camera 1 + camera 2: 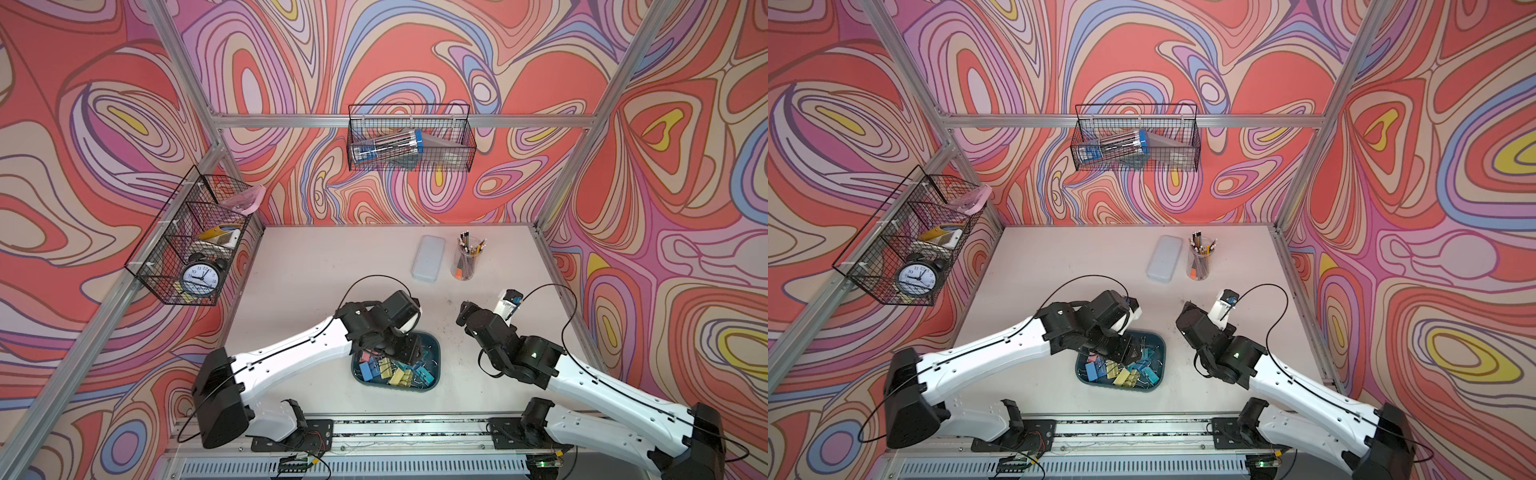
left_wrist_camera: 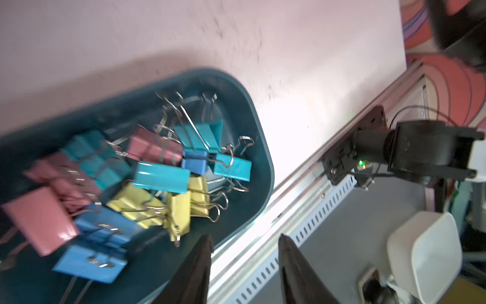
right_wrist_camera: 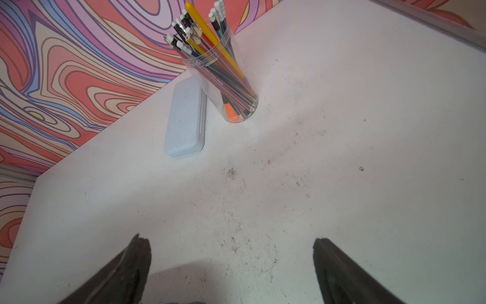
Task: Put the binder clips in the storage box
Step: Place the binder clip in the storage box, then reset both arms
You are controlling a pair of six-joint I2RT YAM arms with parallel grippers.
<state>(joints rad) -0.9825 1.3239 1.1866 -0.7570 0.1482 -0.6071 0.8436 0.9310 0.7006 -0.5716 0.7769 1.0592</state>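
While the left arm leans over the storage box, both top views show the binder clips heaped inside it, handles pointing every way, no common axis. The left claw hangs right above the heap. The right claw sits well apart from the box, on its side toward the pencil cup. I find no clip on the counter outside the box.

Left wrist view, blurred: left claw fingers moderately apart, nothing between them. The clips lie in the box just beyond the tips, near its rim.

Right wrist view: right claw spread wide, empty, bare counter under it. The box is out of frame.

My read: sorting looks finished or nearly so. The left arm is much the nearer to the box, so lifting it clear seems next.
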